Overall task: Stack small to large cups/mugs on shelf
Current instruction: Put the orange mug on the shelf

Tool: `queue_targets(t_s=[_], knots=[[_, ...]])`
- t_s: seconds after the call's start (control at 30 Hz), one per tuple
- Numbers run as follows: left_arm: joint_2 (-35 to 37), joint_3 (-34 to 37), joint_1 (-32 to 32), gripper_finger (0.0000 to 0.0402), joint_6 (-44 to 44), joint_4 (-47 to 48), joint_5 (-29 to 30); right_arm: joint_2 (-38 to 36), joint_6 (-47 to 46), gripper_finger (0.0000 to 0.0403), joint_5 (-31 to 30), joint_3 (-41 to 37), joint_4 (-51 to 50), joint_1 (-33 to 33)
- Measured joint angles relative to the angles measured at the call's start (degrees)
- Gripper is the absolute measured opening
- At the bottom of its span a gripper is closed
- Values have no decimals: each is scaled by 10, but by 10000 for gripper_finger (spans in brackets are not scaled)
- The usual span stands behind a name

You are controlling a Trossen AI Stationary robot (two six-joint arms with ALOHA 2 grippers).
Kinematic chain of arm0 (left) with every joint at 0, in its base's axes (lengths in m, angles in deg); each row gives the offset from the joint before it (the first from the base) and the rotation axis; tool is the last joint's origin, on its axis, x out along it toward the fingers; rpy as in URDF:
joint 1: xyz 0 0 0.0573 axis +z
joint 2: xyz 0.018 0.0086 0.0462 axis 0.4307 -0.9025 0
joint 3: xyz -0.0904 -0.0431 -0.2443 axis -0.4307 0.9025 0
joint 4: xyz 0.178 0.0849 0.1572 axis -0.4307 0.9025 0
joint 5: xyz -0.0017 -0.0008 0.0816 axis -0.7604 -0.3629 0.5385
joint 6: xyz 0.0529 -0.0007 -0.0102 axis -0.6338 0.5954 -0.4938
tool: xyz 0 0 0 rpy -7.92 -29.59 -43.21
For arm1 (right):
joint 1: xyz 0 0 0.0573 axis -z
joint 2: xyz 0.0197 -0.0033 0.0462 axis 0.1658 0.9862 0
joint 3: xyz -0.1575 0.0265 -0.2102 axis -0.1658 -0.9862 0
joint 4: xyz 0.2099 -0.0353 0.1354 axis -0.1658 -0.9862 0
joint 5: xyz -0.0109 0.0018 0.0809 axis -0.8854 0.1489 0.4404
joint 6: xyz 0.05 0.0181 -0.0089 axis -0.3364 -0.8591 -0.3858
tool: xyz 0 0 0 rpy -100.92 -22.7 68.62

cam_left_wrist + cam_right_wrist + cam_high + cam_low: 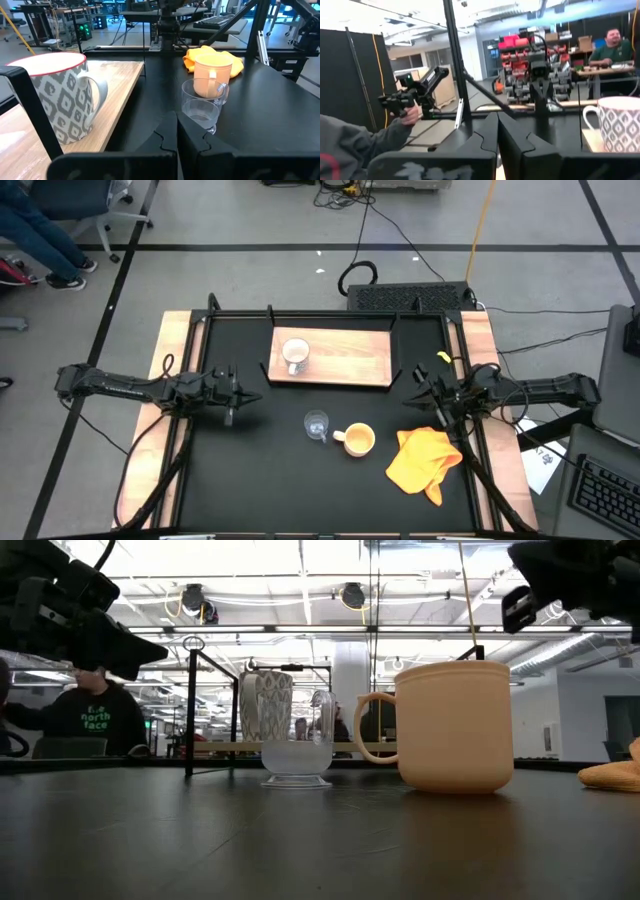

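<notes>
The high view looks straight down on the whole black tabletop (260, 470). The low view sits at table height, close to the clear glass cup (297, 740) and orange-yellow mug (450, 727). The left wrist view faces both from nearby, sharing them; both wrist views share the white patterned mug (57, 97).

We see a patterned white handled mug (295, 356) upright on the light-wood shelf (350, 360); the clear glass cup (317, 425) and orange-yellow handled mug (358, 440) stand beside each other on the worktop.
</notes>
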Motion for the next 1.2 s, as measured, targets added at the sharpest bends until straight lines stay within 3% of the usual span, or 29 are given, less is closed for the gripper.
queue_targets(t_s=[0.23, 0.9, 1.2], knots=[[0, 0, 0, 0, 1, 0, 0, 82, -7, 0, 13, 0, 120, 0], [0, 0, 0, 0, 8, 13, -9, 253, 107, 0, 18, 114, 40, -99], [0, 0, 0, 0, 8, 14, -9, 295, 110, 0, -44, 138, 39, -109]])
